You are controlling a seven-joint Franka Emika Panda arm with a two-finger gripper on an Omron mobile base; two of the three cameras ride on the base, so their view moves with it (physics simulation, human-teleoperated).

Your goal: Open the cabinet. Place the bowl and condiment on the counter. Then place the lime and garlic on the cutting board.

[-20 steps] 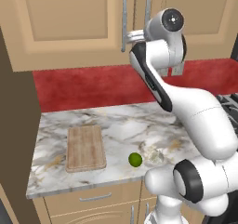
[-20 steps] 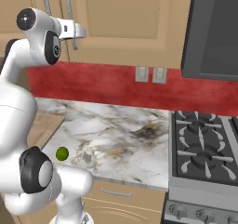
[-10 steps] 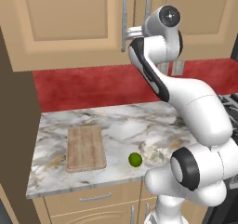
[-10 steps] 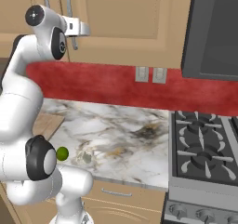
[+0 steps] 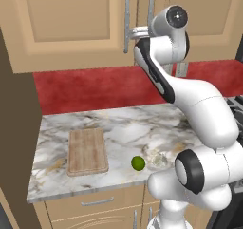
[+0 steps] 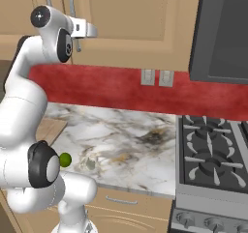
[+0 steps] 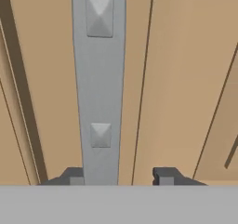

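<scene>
Hand view | claw [image 7: 118, 175] apart | cabinet [image 7: 186, 79] handle [image 7: 98, 79] just inside left fingertip

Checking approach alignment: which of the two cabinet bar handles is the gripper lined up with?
The right door's handle: the gripper sits at it, while the left door's handle stands apart beside the arm.

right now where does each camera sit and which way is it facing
Left base view: behind the arm to its left, looking forward and down at the counter, cutting board and lime; the arm rises at lower right.
Right base view: behind to its right, facing counter and stove; the arm rises at lower left.
Hand view: on the hand, facing the cabinet handle; fingertips at bottom.
Both base views share the lime and cabinet.
</scene>
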